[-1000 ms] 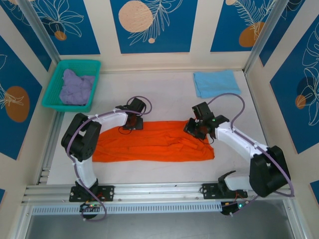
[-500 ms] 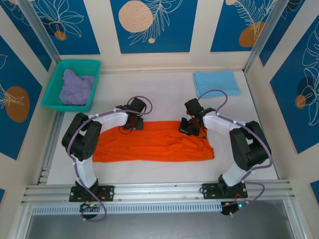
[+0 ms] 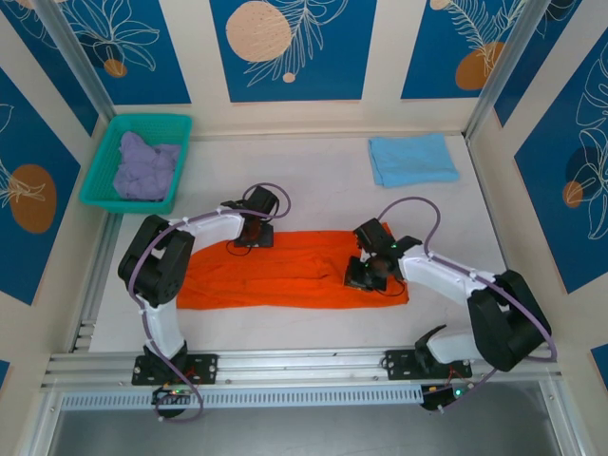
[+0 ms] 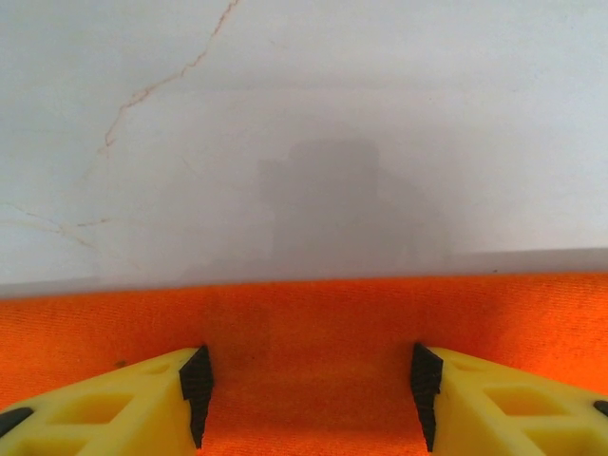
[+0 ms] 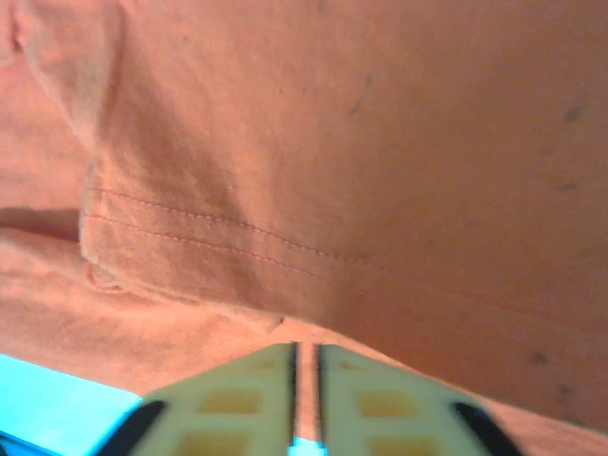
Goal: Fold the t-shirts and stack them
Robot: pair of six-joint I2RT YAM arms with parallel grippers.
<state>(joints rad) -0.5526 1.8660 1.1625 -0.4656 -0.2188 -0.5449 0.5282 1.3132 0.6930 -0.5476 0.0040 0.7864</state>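
The orange t-shirt (image 3: pixel 285 275) lies as a long folded band across the middle of the table. My left gripper (image 3: pixel 252 237) rests at its far edge, open, with cloth (image 4: pixel 309 323) lying flat between the fingers (image 4: pixel 309 394). My right gripper (image 3: pixel 364 275) sits on the shirt's right part. Its jaws (image 5: pixel 306 356) are nearly together, with a thin strip of orange cloth (image 5: pixel 380 142) in the slit and a stitched hem just beyond the tips. The light blue t-shirt (image 3: pixel 411 159) lies folded at the back right. The lavender t-shirt (image 3: pixel 144 166) is crumpled in the basket.
The teal mesh basket (image 3: pixel 104 195) stands at the back left. Bare white table (image 4: pixel 380 114) stretches beyond the orange shirt's far edge. Frame posts and patterned walls close the table in at the back and sides.
My right gripper moved from the shirt's far edge toward the near side. The left gripper has stayed put.
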